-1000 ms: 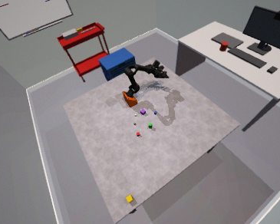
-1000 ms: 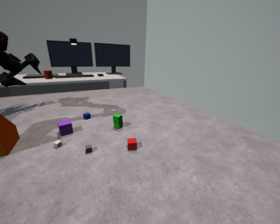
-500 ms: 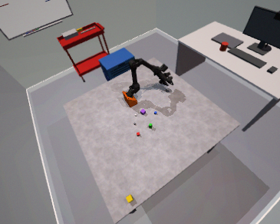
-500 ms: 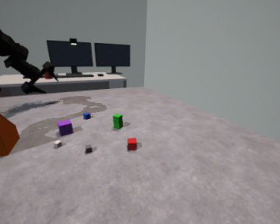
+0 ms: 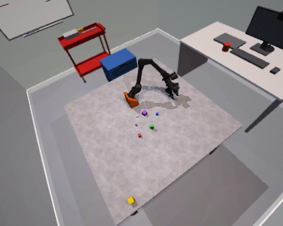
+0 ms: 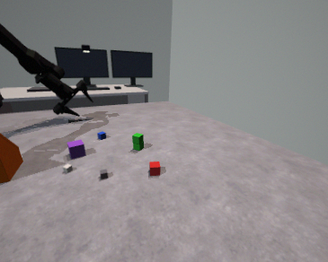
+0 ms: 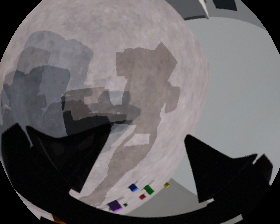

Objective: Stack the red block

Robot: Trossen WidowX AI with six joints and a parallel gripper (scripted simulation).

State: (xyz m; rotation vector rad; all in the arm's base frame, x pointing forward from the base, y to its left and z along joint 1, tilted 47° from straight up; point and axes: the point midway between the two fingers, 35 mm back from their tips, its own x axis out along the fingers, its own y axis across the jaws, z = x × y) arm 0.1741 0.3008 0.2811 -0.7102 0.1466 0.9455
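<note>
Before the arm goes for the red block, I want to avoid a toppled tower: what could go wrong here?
The red block lies close to the green tower, so the wide-open fingers might clip the tower on approach. The tower is narrow, so an off-centre placement could tip it. The grey cube nearby could also get nudged.
</note>
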